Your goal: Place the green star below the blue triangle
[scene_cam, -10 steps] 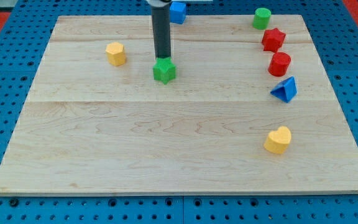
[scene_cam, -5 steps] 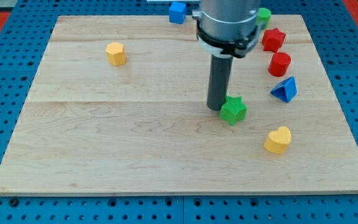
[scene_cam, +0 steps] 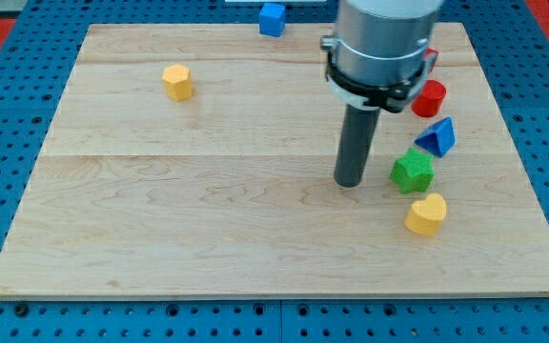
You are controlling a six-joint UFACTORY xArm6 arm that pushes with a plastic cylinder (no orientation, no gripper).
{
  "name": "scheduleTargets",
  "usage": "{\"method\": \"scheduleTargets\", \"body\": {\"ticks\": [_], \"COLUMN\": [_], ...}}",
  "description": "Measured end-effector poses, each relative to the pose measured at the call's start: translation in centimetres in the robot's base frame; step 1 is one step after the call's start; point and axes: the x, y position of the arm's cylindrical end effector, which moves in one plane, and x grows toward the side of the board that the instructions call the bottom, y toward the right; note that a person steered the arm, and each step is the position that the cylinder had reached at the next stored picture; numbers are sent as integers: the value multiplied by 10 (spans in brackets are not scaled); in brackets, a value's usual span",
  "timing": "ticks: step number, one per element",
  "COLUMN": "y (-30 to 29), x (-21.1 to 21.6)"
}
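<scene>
Far to the left of my tip (scene_cam: 351,183) and higher in the view sits a yellow block (scene_cam: 177,82), with a blue cube (scene_cam: 273,18) at the board's top edge. My tip, a bare rod with nothing to open or close, stands near the green star (scene_cam: 412,171), not touching it. The star lies just below the blue triangle (scene_cam: 437,137); a red cylinder (scene_cam: 429,98) sits above them and a yellow heart (scene_cam: 426,213) just under the star.

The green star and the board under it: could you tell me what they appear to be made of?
The green star looks like matte moulded plastic or foam: uniform colour, finely textured faces, though which is unclear. The board looks like pale unvarnished wood: grain lines and plank seams show.
</scene>
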Motion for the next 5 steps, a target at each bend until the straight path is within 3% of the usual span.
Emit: {"method": "scheduleTargets", "body": {"ticks": [3,5], "y": [54,15], "x": [4,-12]}}
